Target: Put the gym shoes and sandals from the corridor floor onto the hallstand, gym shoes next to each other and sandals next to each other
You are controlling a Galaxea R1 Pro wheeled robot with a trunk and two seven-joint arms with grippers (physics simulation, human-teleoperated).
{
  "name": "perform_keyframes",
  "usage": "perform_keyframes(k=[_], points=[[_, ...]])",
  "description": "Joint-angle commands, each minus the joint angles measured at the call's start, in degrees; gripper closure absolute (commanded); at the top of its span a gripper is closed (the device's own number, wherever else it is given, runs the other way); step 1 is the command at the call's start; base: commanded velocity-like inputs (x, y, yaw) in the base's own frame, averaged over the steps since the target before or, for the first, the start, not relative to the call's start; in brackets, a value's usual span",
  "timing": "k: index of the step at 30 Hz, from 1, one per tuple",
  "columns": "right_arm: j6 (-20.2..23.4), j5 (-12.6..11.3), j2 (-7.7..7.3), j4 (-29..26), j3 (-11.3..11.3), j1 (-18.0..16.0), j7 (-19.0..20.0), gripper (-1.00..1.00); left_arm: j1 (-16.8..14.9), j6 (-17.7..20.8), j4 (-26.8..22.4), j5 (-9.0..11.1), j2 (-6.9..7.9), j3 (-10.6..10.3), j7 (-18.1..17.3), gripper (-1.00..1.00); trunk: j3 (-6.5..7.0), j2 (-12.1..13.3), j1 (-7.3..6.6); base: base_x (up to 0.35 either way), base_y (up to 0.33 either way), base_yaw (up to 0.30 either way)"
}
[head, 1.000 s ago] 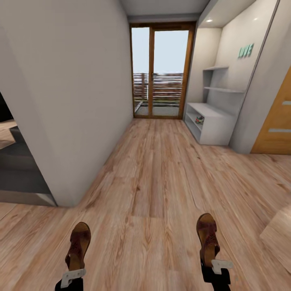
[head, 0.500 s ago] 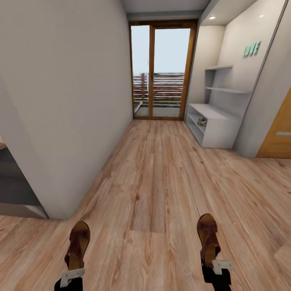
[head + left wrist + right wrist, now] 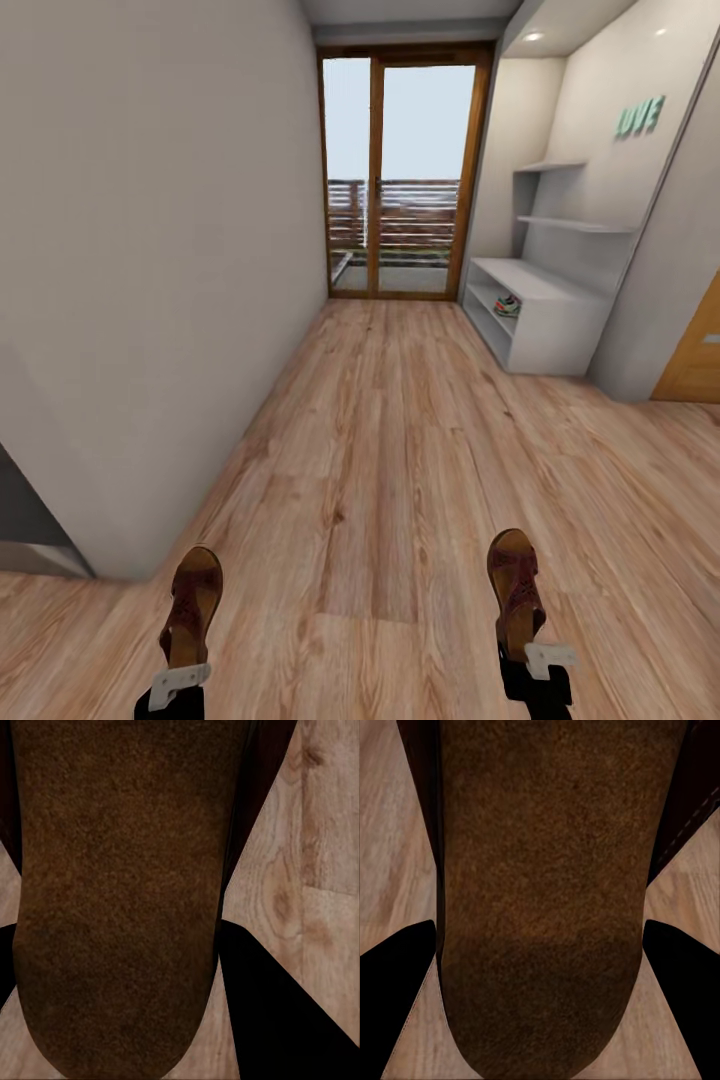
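Hallstand nearer than before, left fingers and right fingers each clamping a sandal

Head cam looks down the corridor floor from high up; both wrist cams sit super close over the sandals, planks shared underneath.

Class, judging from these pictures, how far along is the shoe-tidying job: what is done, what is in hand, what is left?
Done: at least one gym shoe sits in the hallstand; too small to tell a second. In hand: the left gripper holds the left sandal, the right gripper the right sandal. Left: cross the corridor floor and set both sandals side by side.
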Motion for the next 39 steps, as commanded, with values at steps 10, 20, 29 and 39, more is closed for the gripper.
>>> perform_keyframes(k=[10, 20, 29, 39], points=[[-0.15, 0.62, 0.02, 0.14, -0.24, -0.05, -0.29, 1.0, -0.07, -0.24, 0.01, -0.53, 0.05, 0.51, -0.43, 1.0, -0.05, -0.02, 0.02, 0.34, 0.0, 0.0], [-0.15, 0.62, 0.02, 0.15, -0.24, -0.05, -0.29, 1.0, -0.07, -0.27, 0.01, -0.53, 0.05, 0.57, -0.42, 1.0, -0.05, -0.02, 0.02, 0.34, 0.0, -0.001], [-0.15, 0.62, 0.02, 0.15, -0.24, -0.05, -0.29, 1.0, -0.07, -0.26, 0.01, -0.53, 0.01, 0.56, -0.42, 1.0, -0.05, -0.02, 0.02, 0.34, 0.0, -0.127], [-0.15, 0.62, 0.02, 0.15, -0.24, -0.04, -0.29, 1.0, -0.07, -0.25, 0.08, -0.53, -0.03, 0.59, -0.42, 1.0, -0.05, -0.02, 0.02, 0.34, 0.0, -0.014]])
